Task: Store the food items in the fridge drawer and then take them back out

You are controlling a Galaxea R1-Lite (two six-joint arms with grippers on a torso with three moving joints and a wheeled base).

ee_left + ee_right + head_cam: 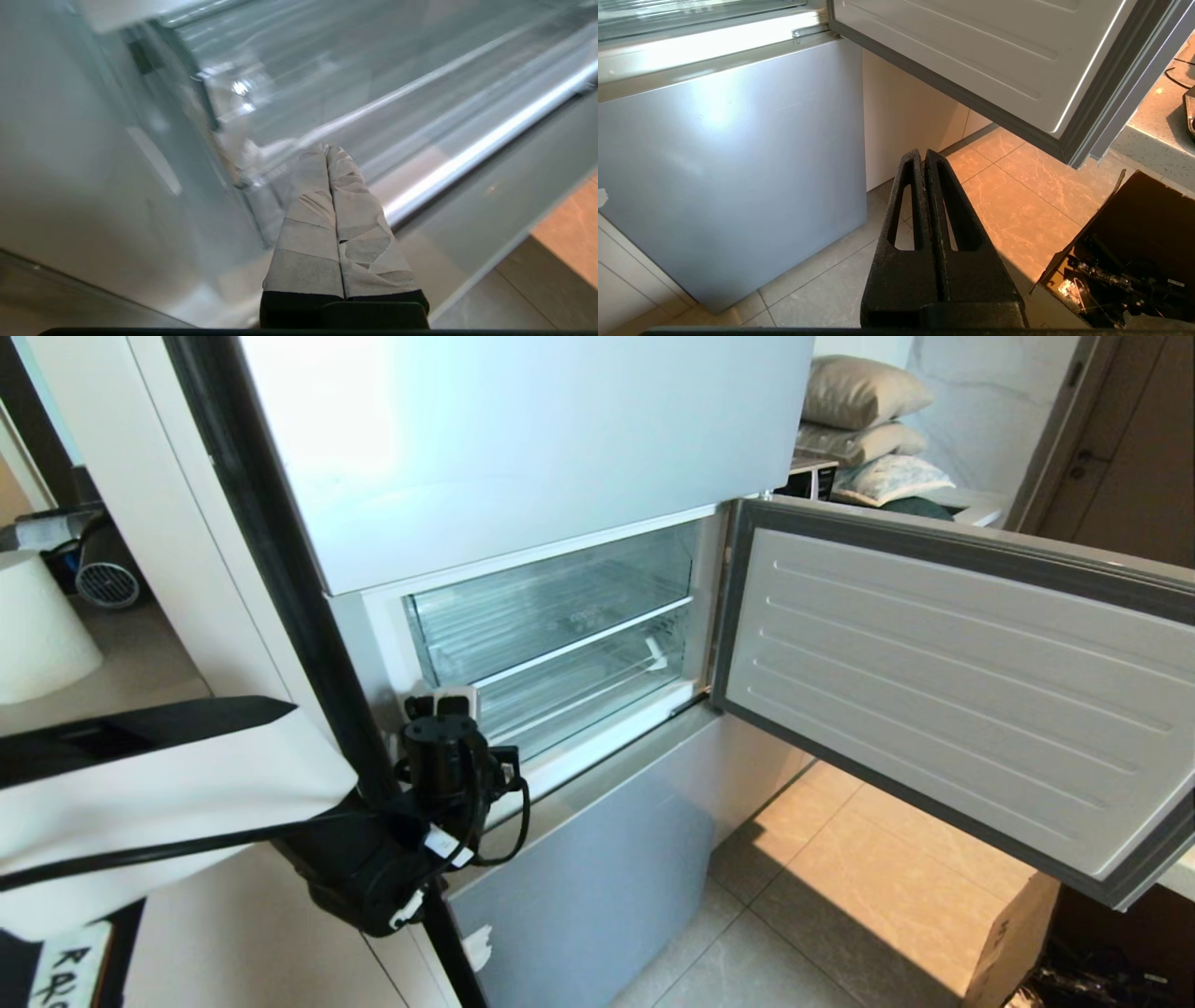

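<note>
Sunlit beige floor tiles (pixel 868 887) lay right of the hand; stacked pillows (pixel 864 425) sat farther beyond, by a brown door (pixel 1130 448).

fridge drawer (pixel 373 107): blurred, contents unreadable | cardboard box (pixel 1013 933): cut off by the frame's lower edge

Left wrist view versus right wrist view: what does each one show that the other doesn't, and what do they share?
Left wrist only: the left gripper, shut, at the front of the clear drawer inside the fridge. Right wrist only: the right gripper, shut, over floor tiles, the open door and a cardboard box. Both: the grey lower panel and some floor.
</note>
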